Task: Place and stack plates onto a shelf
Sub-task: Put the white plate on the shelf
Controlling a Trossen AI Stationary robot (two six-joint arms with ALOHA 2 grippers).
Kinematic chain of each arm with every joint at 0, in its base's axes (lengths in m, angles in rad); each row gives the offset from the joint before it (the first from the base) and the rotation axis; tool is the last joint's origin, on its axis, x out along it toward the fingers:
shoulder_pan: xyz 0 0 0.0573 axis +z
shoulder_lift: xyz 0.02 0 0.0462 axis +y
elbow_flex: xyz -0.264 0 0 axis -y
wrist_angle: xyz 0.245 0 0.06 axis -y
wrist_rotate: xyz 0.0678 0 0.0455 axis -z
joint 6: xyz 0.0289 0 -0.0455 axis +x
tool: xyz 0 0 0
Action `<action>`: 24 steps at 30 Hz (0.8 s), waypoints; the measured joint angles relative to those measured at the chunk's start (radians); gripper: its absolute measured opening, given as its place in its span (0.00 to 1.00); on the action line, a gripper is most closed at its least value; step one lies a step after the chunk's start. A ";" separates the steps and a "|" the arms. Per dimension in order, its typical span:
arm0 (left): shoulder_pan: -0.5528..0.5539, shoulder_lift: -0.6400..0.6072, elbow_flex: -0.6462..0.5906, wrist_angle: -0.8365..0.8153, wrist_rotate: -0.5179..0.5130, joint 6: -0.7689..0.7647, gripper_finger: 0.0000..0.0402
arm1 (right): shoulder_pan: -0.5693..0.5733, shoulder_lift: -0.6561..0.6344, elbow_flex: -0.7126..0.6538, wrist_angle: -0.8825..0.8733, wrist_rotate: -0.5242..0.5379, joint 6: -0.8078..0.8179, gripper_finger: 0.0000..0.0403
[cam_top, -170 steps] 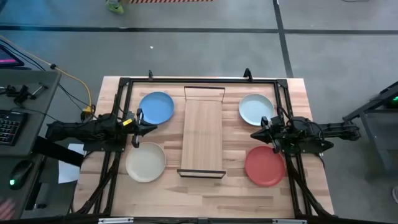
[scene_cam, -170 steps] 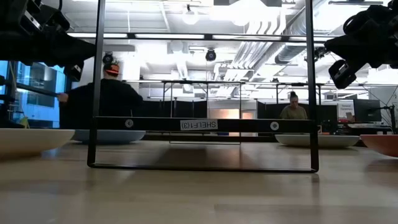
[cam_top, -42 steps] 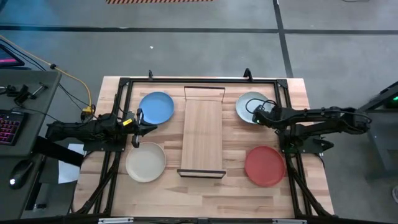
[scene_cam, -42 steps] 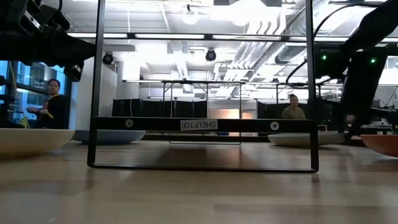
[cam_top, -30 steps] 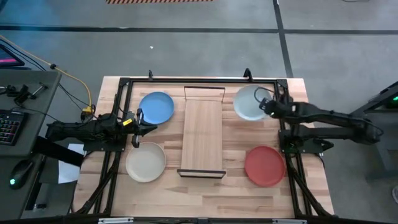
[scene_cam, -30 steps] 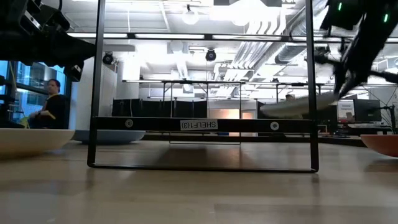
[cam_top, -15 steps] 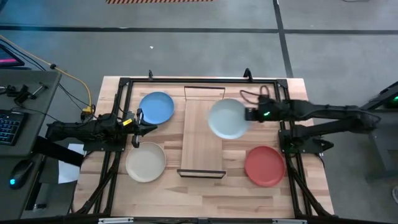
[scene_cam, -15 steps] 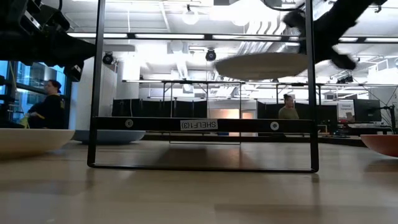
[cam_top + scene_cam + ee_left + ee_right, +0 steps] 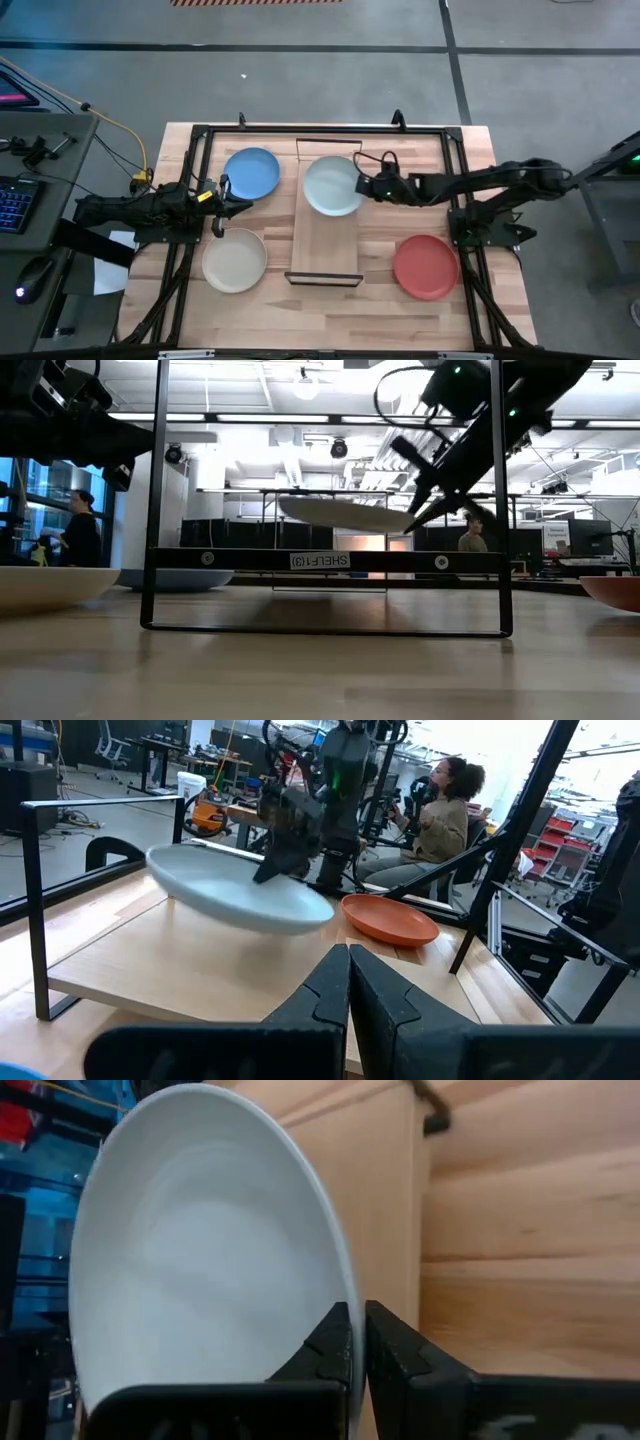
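My right gripper (image 9: 372, 187) is shut on the pale blue-white plate (image 9: 333, 185) and holds it over the far half of the shelf (image 9: 325, 240). In the low view this plate (image 9: 345, 515) hangs above the shelf board (image 9: 325, 560). The blue plate (image 9: 251, 173) lies flat on the table at far left, the cream plate (image 9: 234, 260) at near left and the red plate (image 9: 426, 267) at near right. My left gripper (image 9: 222, 200) hovers shut between the blue and cream plates, touching nothing. My right gripper pinches the pale plate's rim (image 9: 345, 1295) on the side toward the table's right, one finger on the upper face and one beneath. The fingers (image 9: 425, 510) reach in from the right, slanting down. The plate is lifted clear of the shelf and tilted, its held edge lower.
Black wire frames stand at the shelf's far end (image 9: 328, 143) and near end (image 9: 324, 279). A black tube frame (image 9: 200, 130) runs around the tabletop. People show in the room behind the table. Bare wood lies on the shelf's near half and near the table's front edge.
My right gripper has carried the pale plate from above the table's far right toward the left, over the shelf. The plate rose in the first half second, then came down closer to the shelf board and tipped from level to slanted.
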 joint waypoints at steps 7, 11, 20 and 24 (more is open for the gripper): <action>0.000 0.000 0.000 0.000 0.000 0.000 0.00 | 0.000 0.126 0.000 0.107 -0.006 0.090 0.00; 0.000 0.000 0.000 0.000 0.000 0.000 0.00 | -0.002 0.155 0.000 0.118 0.001 0.125 0.00; 0.000 0.000 0.000 0.000 0.000 0.000 0.00 | -0.008 0.162 0.000 0.169 -0.021 0.125 0.00; 0.000 0.000 0.000 0.000 0.000 0.000 0.00 | -0.020 0.162 0.001 0.174 -0.021 0.103 0.01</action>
